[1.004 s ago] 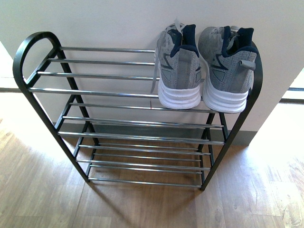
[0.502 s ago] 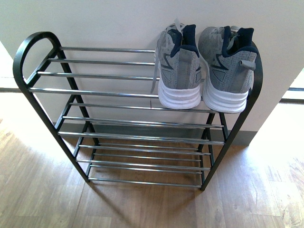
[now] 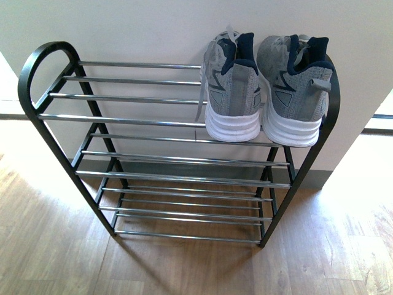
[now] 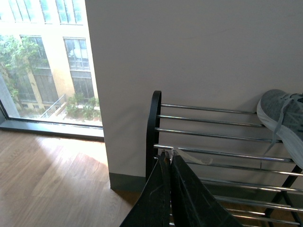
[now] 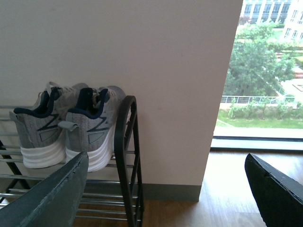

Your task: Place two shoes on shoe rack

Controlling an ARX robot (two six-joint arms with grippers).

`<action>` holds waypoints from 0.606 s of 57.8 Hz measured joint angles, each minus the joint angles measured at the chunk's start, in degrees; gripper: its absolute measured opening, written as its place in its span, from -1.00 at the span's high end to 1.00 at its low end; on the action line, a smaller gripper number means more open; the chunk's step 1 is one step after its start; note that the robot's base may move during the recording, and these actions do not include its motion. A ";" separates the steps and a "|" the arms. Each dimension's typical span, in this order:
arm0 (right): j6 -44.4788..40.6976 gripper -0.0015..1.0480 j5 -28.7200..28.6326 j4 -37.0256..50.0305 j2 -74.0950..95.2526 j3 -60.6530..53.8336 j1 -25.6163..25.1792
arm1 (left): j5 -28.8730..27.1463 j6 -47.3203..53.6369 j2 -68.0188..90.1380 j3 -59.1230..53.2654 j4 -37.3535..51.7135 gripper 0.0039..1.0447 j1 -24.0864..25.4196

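Shoes (image 3: 232,92) were matt grey knit cloth with smooth white soles. Shoe rack (image 3: 48,45) had a black metal frame and glossy chrome bars. Floor (image 3: 55,246) showed satin wood grain; wall (image 3: 141,31) was smooth, matt.

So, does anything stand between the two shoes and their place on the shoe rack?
Nothing visible does. One shoe and its mate already rest side by side on the top tier of the shoe rack, at its right end.

The left claw (image 4: 169,153) is closed, its two dark fingers pressed flat against each other right up to the tips. The right claw (image 5: 165,161) is spread wide, its fingers far apart and gripping nothing.
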 joint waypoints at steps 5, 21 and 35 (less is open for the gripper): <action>0.00 -0.82 0.02 0.00 -0.02 0.00 0.00 | 0.09 -0.04 -0.11 0.00 -0.15 0.98 0.07; 0.00 -0.82 -0.11 0.00 0.00 0.00 0.00 | 0.04 0.00 -0.17 0.00 -0.15 -0.27 0.07; 0.00 -0.82 0.09 0.02 0.02 0.00 0.00 | 0.09 0.11 -0.17 0.00 -0.15 -0.82 0.07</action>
